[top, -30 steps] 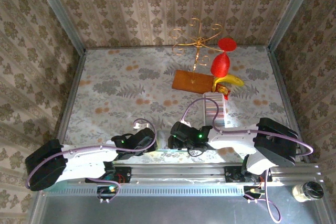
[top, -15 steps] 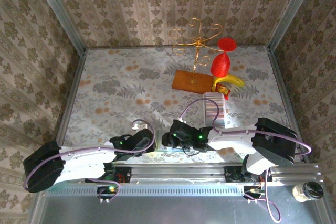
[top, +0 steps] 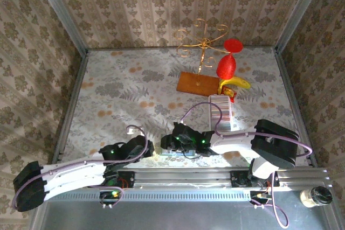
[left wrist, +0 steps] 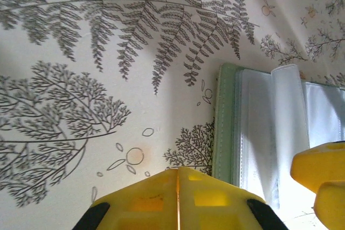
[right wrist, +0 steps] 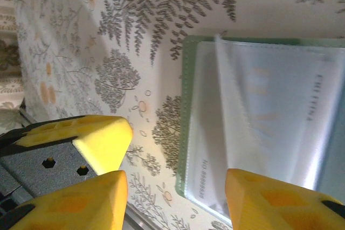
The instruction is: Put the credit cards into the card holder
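The card holder (right wrist: 190, 106) lies open on the table at the near edge, green-rimmed with clear pockets (left wrist: 256, 127). A pale credit card (right wrist: 259, 111) with printed digits shows at its pockets; I cannot tell how deep it sits. My right gripper (right wrist: 175, 189) is open, its fingers standing either side of the holder's near-left corner, and it hangs over the holder (top: 173, 152) in the top view. My left gripper (left wrist: 178, 172) is shut on nothing, just left of the holder's green edge. From above, the left gripper (top: 144, 149) sits beside the right gripper (top: 171, 144).
A long white ribbed tray (top: 221, 112) with pinkish stripes lies behind the right arm. Further back are a brown wooden board (top: 197, 83), a gold wire stand (top: 202, 39), a banana (top: 237, 83) and a red object (top: 227, 65). The metal rail (top: 178, 176) borders the near edge.
The left arm has drawn back to the left, its gripper sliding away from the holder. The right gripper has shifted left and nearer over the holder.
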Tool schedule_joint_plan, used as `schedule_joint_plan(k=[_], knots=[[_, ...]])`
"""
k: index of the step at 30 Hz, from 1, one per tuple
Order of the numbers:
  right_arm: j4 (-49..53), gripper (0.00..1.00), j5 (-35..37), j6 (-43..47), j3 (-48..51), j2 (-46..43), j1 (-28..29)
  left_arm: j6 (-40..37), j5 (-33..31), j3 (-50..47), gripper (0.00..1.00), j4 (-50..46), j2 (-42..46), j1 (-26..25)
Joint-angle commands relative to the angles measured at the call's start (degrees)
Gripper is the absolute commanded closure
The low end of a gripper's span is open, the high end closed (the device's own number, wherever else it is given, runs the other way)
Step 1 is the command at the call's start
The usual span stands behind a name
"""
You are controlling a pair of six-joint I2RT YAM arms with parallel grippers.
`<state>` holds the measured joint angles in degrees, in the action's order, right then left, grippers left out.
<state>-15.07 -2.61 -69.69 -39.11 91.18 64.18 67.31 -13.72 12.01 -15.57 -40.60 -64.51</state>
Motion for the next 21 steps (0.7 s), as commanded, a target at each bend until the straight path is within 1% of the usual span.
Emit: schedule_joint_plan(k=[1,6,10,14,15,16,17,19,20,21], knots=[[-6.09,0.49,-2.28,0.26,-1.56,1.6,0.72,1.42,-2.86,-0.57,0.91,-6.17,3.94,0.17],[-8.4,0.47,-3.13,3.16,-4.71,1.49,1.37,1.43,-4.65,-0.58,0.91,-10.06,9.04,0.24],[-9.34,0.46,-2.66,5.0,-5.11,-0.7,1.38,2.43,-7.52,0.11,0.9,-15.16,11.6,1.42],[-8.2,0.45,-2.16,8.91,-4.96,-5.6,1.34,1.62,-7.64,0.27,0.88,-14.39,12.69,2.0],[-6.71,0.45,-2.46,11.08,-5.28,-7.19,1.15,1.39,-7.72,0.67,0.88,-14.75,12.65,2.02],[-2.93,0.44,-2.11,14.37,-6.04,-9.68,0.96,1.1,-7.81,1.13,0.88,-15.16,12.56,2.02],[2.71,0.43,0.11,17.34,-6.71,-12.52,0.97,0.91,-7.82,1.49,0.87,-15.57,12.39,2.07],[13.02,0.43,7.92,19.48,-6.8,-17.7,0.94,0.76,-7.66,1.79,0.87,-15.47,12.28,2.11],[18.04,0.4,12.51,18.56,-6.21,-19.86,0.94,0.61,-7.43,1.64,0.87,-14.73,12.22,2.11],[22.1,0.37,15.56,16.29,-5.27,-21.15,0.79,0.46,-7.14,1.44,0.87,-13.93,12.04,2.11]])
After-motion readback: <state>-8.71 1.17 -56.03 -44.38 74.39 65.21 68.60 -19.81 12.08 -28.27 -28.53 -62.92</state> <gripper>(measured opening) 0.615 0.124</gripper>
